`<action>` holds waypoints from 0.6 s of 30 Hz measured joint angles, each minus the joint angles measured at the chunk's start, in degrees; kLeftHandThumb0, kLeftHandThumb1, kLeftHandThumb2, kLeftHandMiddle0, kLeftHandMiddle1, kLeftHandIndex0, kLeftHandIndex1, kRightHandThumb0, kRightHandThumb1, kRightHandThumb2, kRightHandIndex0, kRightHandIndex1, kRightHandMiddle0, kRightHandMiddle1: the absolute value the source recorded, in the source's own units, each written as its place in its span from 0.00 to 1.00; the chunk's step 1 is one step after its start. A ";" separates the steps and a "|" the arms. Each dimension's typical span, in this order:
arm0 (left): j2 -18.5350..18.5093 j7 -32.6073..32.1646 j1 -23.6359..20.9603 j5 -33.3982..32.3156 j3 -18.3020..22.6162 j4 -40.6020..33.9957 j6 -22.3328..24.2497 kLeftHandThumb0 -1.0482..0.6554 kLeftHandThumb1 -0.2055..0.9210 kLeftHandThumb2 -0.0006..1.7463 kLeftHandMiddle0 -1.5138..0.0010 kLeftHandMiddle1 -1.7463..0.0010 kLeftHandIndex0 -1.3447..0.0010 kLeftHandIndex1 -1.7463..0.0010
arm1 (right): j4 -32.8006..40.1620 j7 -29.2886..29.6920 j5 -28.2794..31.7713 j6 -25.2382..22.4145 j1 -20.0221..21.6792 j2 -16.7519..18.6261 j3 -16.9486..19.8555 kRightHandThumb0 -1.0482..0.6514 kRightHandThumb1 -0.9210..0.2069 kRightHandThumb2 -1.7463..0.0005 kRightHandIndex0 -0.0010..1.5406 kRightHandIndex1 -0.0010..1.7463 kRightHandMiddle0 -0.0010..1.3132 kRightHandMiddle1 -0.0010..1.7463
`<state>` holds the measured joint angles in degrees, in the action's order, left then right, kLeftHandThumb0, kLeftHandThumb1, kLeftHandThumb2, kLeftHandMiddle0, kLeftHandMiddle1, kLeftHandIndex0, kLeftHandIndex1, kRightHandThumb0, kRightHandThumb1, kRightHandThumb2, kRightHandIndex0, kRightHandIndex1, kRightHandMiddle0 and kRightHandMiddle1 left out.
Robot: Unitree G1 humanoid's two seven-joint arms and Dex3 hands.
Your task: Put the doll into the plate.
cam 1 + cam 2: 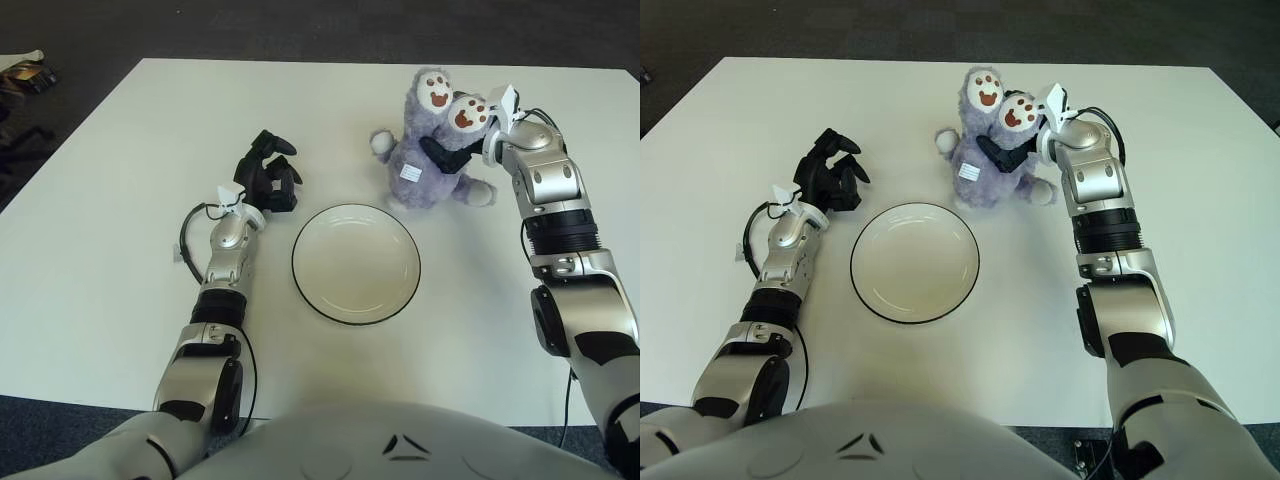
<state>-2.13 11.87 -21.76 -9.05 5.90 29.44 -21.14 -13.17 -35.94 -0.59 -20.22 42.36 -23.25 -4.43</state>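
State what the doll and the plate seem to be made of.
Doll: soft plush fabric, going by its fuzzy purple pile, with smoother white-and-brown paw pads; the right hand grips it. Plate: probably glazed ceramic, possibly melamine, judging by its smooth, faintly glossy cream surface and thin dark rim.

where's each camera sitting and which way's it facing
left eye view: on the head, facing forward and down at the white table; both arms and the chest show.
right eye view: set slightly to the right, same aim and body parts.
Both share the plate, the left hand beside it, and the right hand gripping the purple doll.
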 measured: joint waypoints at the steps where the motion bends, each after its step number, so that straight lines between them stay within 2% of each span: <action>1: -0.11 0.00 -0.07 -0.01 0.16 0.12 0.01 0.61 0.44 0.77 0.55 0.02 0.73 0.00 | 0.85 0.35 -0.46 0.20 -0.11 -0.01 -0.28 0.95 0.73 0.10 0.51 1.00 0.80 1.00; 7: -0.46 -0.78 -0.14 0.18 0.87 -0.17 1.18 0.61 0.45 0.77 0.56 0.02 0.73 0.00 | 4.89 2.61 -3.93 3.02 -0.35 -0.34 -2.36 0.95 0.74 0.09 0.52 1.00 0.80 1.00; 12: -0.42 -3.05 -0.05 0.70 1.28 -0.83 2.15 0.61 0.44 0.78 0.56 0.01 0.72 0.00 | 7.59 3.62 -6.15 3.54 -0.38 -0.62 -3.67 0.95 0.74 0.08 0.52 1.00 0.80 1.00; 18: -0.41 -4.85 0.00 0.89 1.82 -1.53 3.25 0.61 0.42 0.80 0.56 0.00 0.70 0.00 | 8.94 2.60 -4.03 2.61 -0.37 -0.30 -3.34 0.95 0.75 0.08 0.52 1.00 0.81 1.00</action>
<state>-2.54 7.02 -21.76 -8.16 7.72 27.91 -17.89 -4.23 -33.34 -4.61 -17.61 41.98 -23.55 -7.77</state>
